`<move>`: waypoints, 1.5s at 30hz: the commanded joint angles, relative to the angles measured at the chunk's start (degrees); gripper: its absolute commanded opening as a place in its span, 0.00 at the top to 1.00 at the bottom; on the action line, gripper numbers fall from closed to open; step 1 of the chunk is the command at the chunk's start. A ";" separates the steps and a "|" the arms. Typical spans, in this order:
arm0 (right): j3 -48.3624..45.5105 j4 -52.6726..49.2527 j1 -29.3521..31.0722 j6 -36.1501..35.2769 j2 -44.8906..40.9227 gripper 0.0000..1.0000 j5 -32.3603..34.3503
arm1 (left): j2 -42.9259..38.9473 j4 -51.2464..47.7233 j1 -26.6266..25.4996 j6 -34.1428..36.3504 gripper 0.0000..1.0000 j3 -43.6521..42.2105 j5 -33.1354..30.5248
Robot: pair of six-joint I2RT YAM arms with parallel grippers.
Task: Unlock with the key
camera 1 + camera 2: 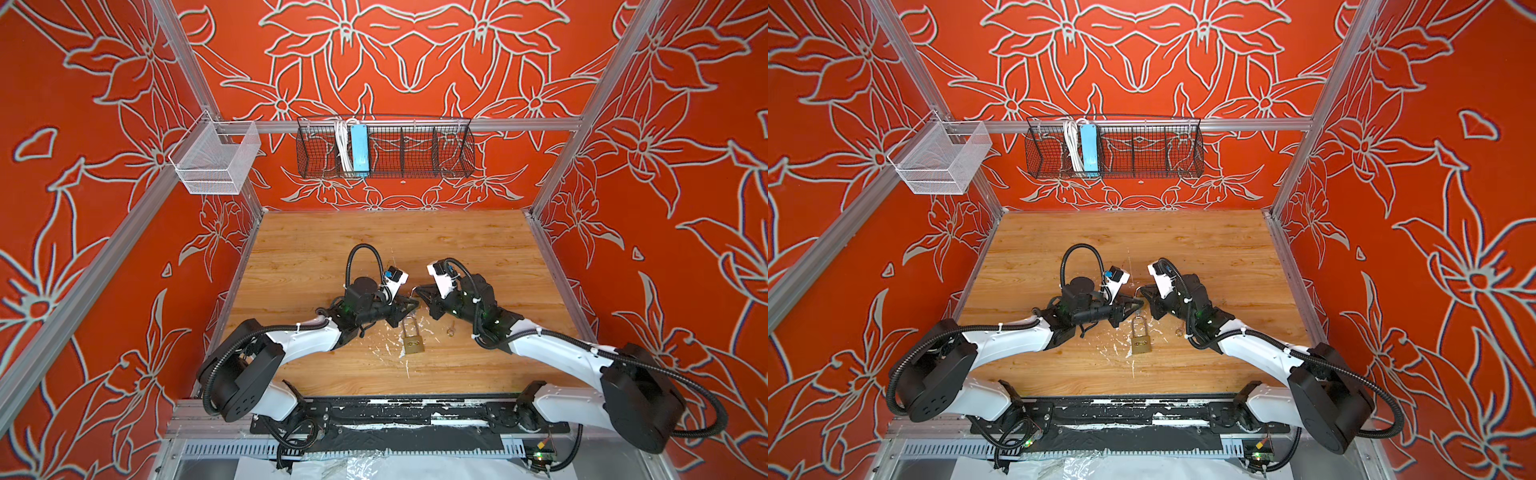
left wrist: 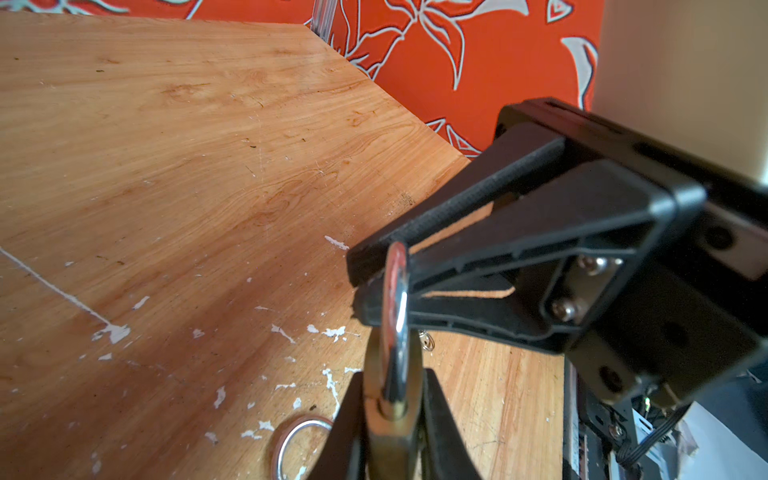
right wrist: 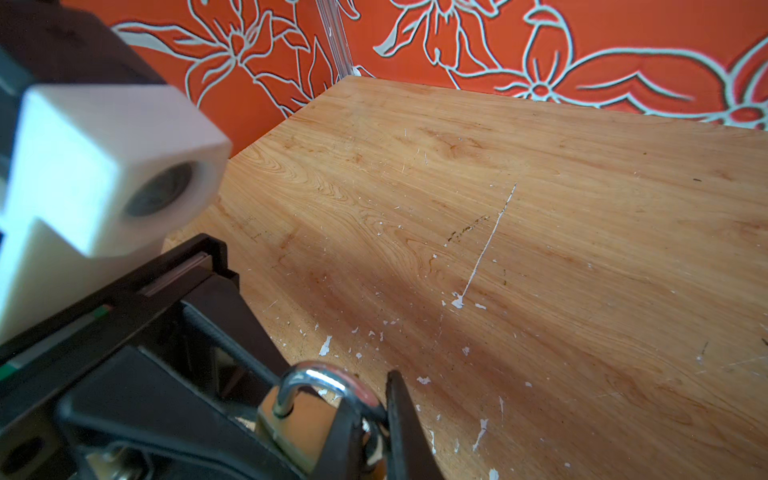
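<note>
Two hands on one lock here: the left hand (image 2: 392, 376) is clamped on the brass body of the padlock (image 2: 390, 440), carrying it above the surface (image 1: 374, 241). The right hand (image 3: 370, 390) is pinched narrow onto its silver shackle (image 2: 399, 316) from the opposite side. The key (image 1: 451, 330) lies loose on the wood just beside the right arm, touched by neither hand. A second padlock (image 1: 413, 343) lies flat near it, below the fingertips.
</note>
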 commanded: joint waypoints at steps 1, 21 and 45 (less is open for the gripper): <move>1.77 -0.49 0.01 0.45 0.28 1.00 2.19 | -1.64 2.64 -0.27 2.00 1.00 0.85 0.07; -3.90 4.35 -0.16 -1.75 -9.30 1.00 -0.31 | -10.13 -2.85 2.18 9.58 0.49 -0.88 5.99; -7.61 11.25 -0.17 -1.88 -13.01 1.00 -9.21 | -3.65 8.16 6.80 6.23 0.52 -2.49 22.26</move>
